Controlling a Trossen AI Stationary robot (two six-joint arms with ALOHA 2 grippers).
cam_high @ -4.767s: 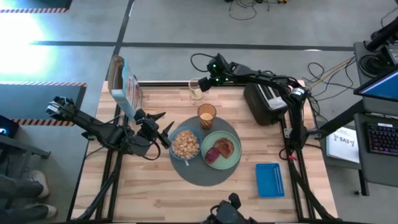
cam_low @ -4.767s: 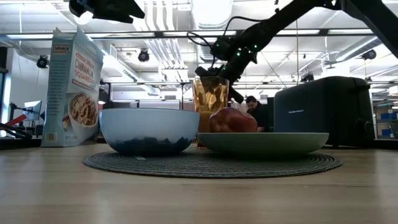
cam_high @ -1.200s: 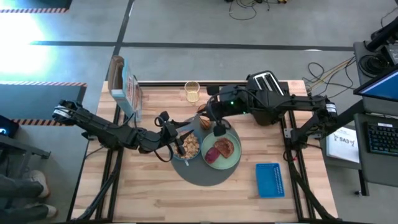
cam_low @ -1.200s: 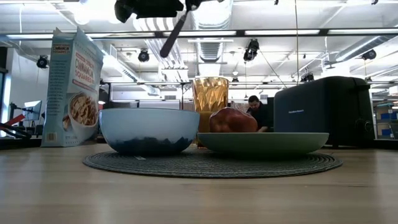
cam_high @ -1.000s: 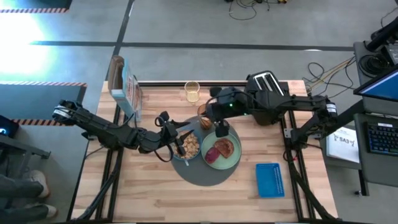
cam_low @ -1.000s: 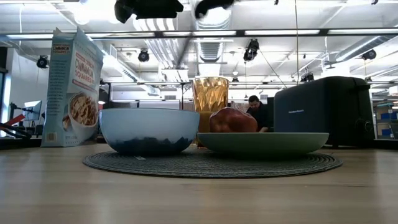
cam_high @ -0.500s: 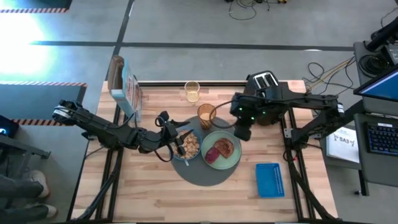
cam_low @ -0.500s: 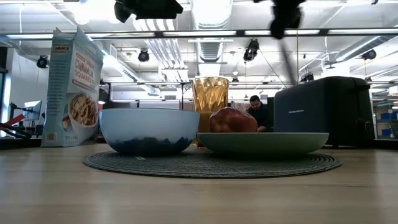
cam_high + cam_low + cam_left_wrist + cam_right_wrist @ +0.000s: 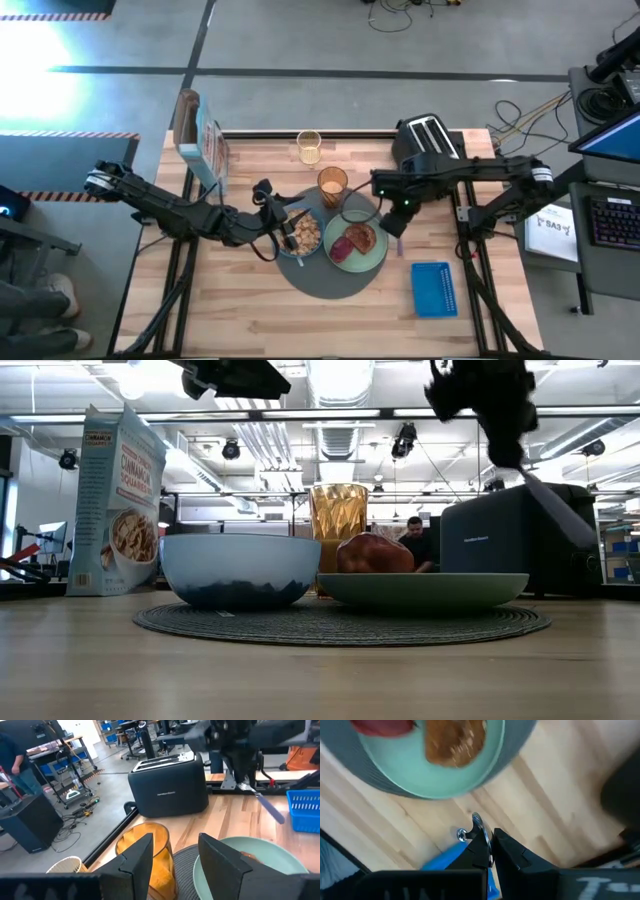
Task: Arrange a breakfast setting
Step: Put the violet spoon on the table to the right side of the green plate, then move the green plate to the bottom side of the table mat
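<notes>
small spoon [image 9: 470,840], blue-handled, is now pinched in the right gripper [image 9: 398,222] beside the pale-green plate [image 9: 372,256], carried there from the pale cup behind the amber tumbler [image 9: 332,184]. toast slice [image 9: 361,236] and red fruit [image 9: 340,247] are seen on the plate, brown cereal [image 9: 307,235] in the small blue bowl [image 9: 240,570] under the spread left gripper [image 9: 290,222].

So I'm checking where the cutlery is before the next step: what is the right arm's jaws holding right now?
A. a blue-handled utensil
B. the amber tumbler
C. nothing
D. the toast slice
A: the right gripper is shut on a blue-handled utensil, hanging over the table beside the pale-green plate; the toast slice lies on that plate.
</notes>
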